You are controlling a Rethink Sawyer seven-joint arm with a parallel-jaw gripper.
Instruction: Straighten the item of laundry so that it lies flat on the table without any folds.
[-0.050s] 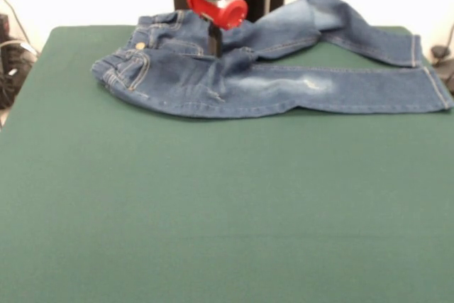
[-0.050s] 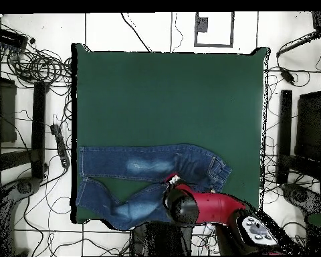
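The item of laundry point(image 1: 269, 86) point(image 2: 150, 162), a small pair of blue jeans, lies at the far side of the green table point(image 1: 213, 211) point(image 2: 170, 94). In the front view its waistband is at the left with the brass button showing. The nearer leg runs straight to the right table edge. The farther leg is rumpled and bent, arching up and back down to the right. My gripper point(image 1: 214, 46) point(image 2: 172, 181) stands straight down over the jeans just right of the waistband, where the two legs meet. Its tip is just above the bunched denim.
My red arm point(image 2: 217, 204) reaches in over the table edge beside the jeans. Cables and dark stands point(image 2: 36, 120) lie on the floor around the table. A dark object with cables point(image 1: 8, 62) sits off the left edge in the front view.
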